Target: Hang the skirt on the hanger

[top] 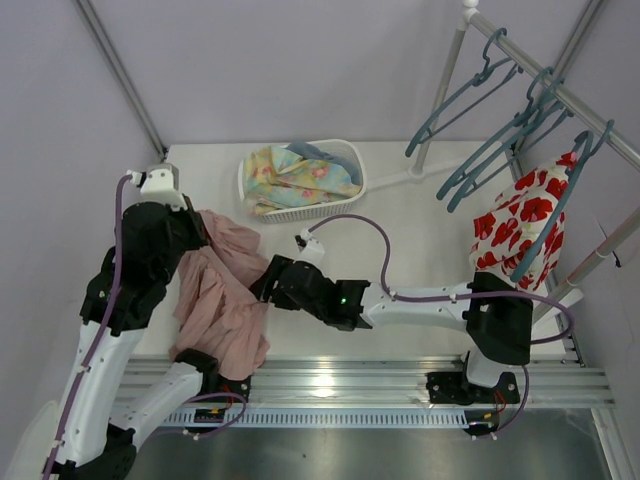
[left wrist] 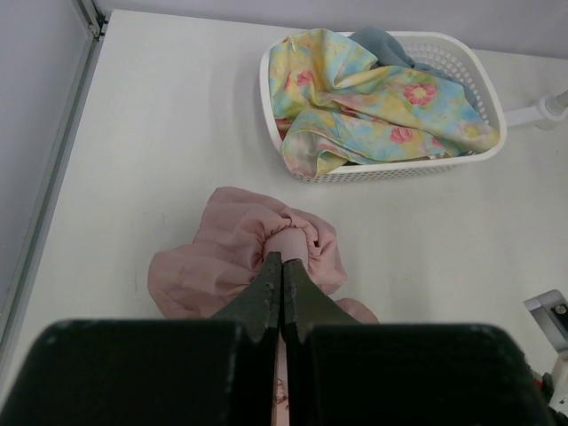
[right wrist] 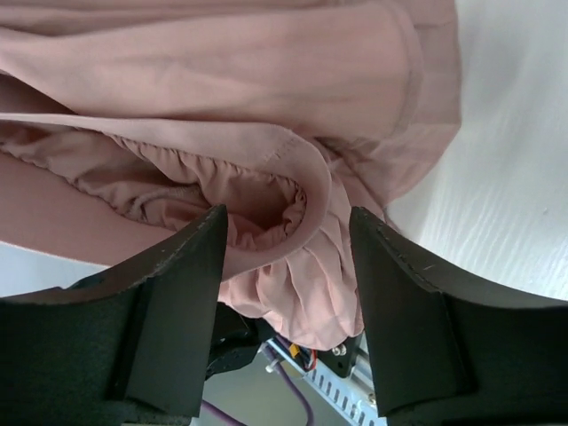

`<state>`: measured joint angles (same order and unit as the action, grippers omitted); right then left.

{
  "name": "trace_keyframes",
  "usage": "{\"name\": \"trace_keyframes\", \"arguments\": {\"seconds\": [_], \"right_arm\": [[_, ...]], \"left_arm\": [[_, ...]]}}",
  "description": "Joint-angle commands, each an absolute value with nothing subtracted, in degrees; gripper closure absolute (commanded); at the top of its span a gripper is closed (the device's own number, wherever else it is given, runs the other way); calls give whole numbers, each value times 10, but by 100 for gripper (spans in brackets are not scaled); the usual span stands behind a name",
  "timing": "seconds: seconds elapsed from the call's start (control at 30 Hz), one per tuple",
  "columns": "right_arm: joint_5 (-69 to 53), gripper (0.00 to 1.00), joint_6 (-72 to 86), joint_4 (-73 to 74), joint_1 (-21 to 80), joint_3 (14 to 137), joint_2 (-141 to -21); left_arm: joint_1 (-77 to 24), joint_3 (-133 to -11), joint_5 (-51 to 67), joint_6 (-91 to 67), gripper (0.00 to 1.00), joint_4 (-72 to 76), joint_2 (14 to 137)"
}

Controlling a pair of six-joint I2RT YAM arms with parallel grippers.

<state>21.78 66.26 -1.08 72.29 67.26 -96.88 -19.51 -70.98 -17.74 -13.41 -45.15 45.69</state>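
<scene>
The dusty-pink skirt (top: 222, 292) hangs in folds at the table's left front. My left gripper (left wrist: 283, 259) is shut on its gathered waistband (left wrist: 297, 238) and holds it above the table. My right gripper (right wrist: 288, 217) is open, its fingers (right wrist: 191, 266) either side of a folded band edge of the skirt (right wrist: 266, 106); in the top view it (top: 262, 282) is at the skirt's right edge. Several teal hangers (top: 478, 90) hang on the rail at the back right, away from both grippers.
A white basket (top: 352, 160) with a yellow-and-blue floral cloth (top: 290, 178) stands at the back centre; it also shows in the left wrist view (left wrist: 486, 93). A white cloth with red flowers (top: 520, 225) hangs on one hanger at the right. The rack's post (top: 440, 95) stands behind.
</scene>
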Motion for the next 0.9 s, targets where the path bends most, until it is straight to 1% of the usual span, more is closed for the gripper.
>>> {"name": "trace_keyframes", "arguments": {"seconds": [0.0,0.07,0.1,0.13,0.17,0.2,0.23,0.4,0.47,0.53,0.57,0.63,0.7,0.77,0.87], "right_arm": [[221,39,694,-33,730,684,-984],[224,47,695,-33,729,685,-985],[228,55,693,-32,730,684,-984],[240,71,691,-28,730,686,-980],[250,77,686,-12,730,690,-977],[257,87,684,-4,729,694,-974],[268,100,673,7,729,700,-969],[337,100,602,100,710,770,-932],[358,100,533,140,700,802,-911],[373,100,485,176,675,863,-896],[366,100,434,209,663,883,-884],[333,100,397,250,611,949,-877],[308,100,367,312,565,983,-865],[318,100,338,321,552,986,-844],[338,100,296,302,547,941,-797]], "left_arm": [[-192,-715,-179,-128,100,-422,446],[-192,-715,-181,-127,100,-424,446],[-192,-715,-183,-126,100,-425,445],[-192,-715,-185,-125,100,-427,445],[-192,-716,-190,-124,100,-428,443],[-192,-720,-191,-124,100,-431,442],[-192,-721,-192,-124,100,-432,440],[-192,-754,-214,-127,100,-448,439],[-192,-787,-230,-129,100,-460,449],[-192,-821,-267,-130,99,-482,459],[-192,-844,-280,-128,99,-489,469],[-192,-869,-326,-127,98,-505,478],[-192,-882,-356,-130,98,-520,489],[-192,-876,-374,-154,98,-526,490],[-192,-811,-364,-211,98,-515,470]]}}
